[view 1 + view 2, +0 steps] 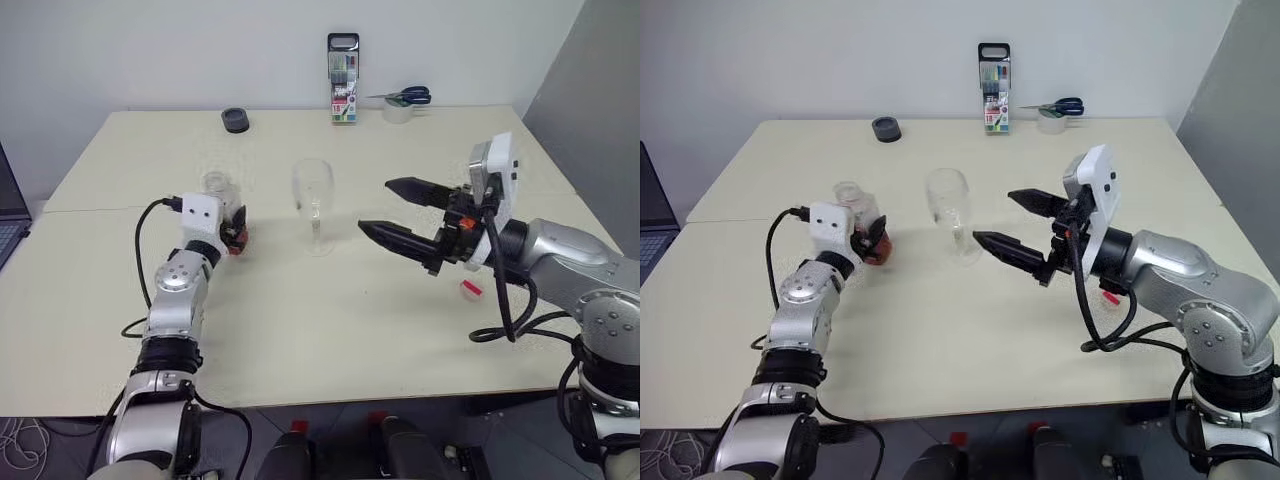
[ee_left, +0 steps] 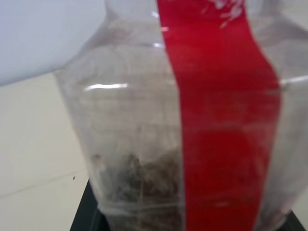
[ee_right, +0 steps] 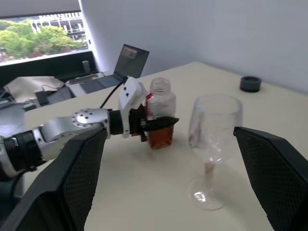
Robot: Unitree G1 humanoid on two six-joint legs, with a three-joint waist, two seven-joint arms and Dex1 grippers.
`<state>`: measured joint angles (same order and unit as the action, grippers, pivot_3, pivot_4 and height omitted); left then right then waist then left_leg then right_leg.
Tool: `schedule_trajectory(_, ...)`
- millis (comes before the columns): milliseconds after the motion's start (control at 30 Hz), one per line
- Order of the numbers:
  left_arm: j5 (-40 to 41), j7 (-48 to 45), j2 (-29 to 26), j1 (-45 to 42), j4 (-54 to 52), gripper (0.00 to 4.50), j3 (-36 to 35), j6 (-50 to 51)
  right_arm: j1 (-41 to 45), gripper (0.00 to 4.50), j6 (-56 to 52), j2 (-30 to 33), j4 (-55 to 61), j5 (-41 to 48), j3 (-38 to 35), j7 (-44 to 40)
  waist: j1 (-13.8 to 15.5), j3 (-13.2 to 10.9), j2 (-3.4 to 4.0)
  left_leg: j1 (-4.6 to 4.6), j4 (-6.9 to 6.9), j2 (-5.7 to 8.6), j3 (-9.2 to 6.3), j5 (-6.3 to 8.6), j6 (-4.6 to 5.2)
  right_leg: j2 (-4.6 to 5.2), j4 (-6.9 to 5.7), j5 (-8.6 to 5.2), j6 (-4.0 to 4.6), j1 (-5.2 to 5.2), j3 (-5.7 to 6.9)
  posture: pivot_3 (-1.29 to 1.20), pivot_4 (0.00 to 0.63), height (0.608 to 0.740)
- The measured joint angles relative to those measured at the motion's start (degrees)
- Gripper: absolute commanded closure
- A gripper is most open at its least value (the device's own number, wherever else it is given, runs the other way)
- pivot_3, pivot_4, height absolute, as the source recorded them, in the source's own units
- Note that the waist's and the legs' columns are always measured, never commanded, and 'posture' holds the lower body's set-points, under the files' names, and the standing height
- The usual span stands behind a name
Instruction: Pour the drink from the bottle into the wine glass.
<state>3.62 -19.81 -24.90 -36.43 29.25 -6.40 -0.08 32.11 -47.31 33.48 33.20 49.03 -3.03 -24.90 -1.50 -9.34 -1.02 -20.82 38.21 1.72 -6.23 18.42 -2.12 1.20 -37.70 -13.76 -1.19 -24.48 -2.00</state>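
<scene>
Left gripper [image 3: 155,124] is clamped on the bottle [image 3: 160,113] — fingers across its lower half, at the level of the drink [image 3: 160,136]. The bottle is held upright above the table [image 1: 300,330], to the robot's left of the glass [image 1: 313,205] and well apart from it. Its mouth is open; a red cap [image 1: 470,289] lies on the table under the right arm. Only the bottom third or so holds liquid.

Right gripper [image 1: 402,212] hangs with its fingers spread wide, empty, pointing at the glass from the other side, not touching it.

Step in hand: lift and carry to the glass. Notes for doing it well:
- Lift straight up first; an open mouth forgives no tilt in transit.
- Bring the mouth over the bowl, near the rim, before any roll of the wrist.
- Tilt slowly — the bottle is soft plastic, and a hard squeeze may spurt.
- The glass is tall on a narrow foot; a nudge could topple it, so the right gripper might steady the stem.
</scene>
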Motion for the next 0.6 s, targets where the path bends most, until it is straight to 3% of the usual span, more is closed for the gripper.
schedule_trajectory(267,-4.86,-7.89,-4.96,-13.45,4.76,2.86,6.11,-3.96,-2.51,0.00,10.37,-4.89,-1.98,-11.94,4.16,0.00,-0.13,-0.01,-0.02,0.00,-0.03,0.08,0.20,-0.01,-0.01,0.02,-0.03,0.00,-0.03,-0.16,-0.01,0.00,0.150,0.740)
schedule_trajectory(600,-14.04,-13.26,-9.10,-22.20,14.31,2.86,14.03,-13.27,-2.39,0.00,11.86,-9.30,-2.65,-16.31,5.68,0.27,-0.22,-0.02,-0.03,-0.36,0.01,0.09,0.42,-0.02,-0.03,0.01,-0.30,0.00,-0.03,-0.76,-0.20,0.00,0.150,0.740)
